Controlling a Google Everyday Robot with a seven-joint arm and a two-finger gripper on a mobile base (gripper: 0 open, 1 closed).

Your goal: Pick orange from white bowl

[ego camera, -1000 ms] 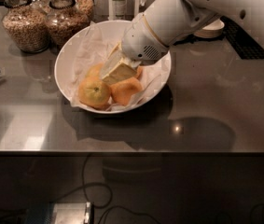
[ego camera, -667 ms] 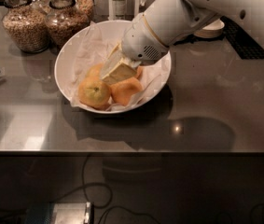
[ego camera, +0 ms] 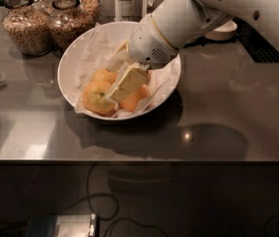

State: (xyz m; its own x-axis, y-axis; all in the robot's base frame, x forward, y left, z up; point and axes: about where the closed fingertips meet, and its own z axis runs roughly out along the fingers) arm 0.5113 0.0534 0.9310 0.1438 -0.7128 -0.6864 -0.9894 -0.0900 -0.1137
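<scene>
1. My gripper (ego camera: 117, 93) is down inside the white bowl (ego camera: 62, 80). My white arm (ego camera: 178, 23) comes in from the upper right, over the bowl's far rim.
2. Gripper state: it is apart, not clamped on anything. It reads as two separate cream fingers from this angle.
3. The gripper tip sits between two fruits, overlapping both in view. Contact not confirmed.
4. The orange (ego camera: 136, 98) lies just to the right of the gripper tip, low in the bowl near its front wall and resting on the paper.
5. A yellowish fruit (ego camera: 95, 97) lies just left of the tip, showing a stem dimple on top. Can't name it more exactly.
6. A third fruit (ego camera: 104, 76), orange-yellow, sits behind the yellowish one and is partly hidden by it.
7. The bowl is lined with crumpled white paper (ego camera: 92, 48), which rides up the left and back walls.
8. The bowl stands on a grey, glossy surface (ego camera: 227, 112), left of centre.
9. Two glass jars of grain (ego camera: 25, 23) (ego camera: 70, 21) stand behind the bowl on the left, the nearer one just beside its rim.
10. A small white dish stack (ego camera: 224, 31) shows at the back right, partly behind my arm, with a dark grille (ego camera: 260, 43) beside it.
</scene>
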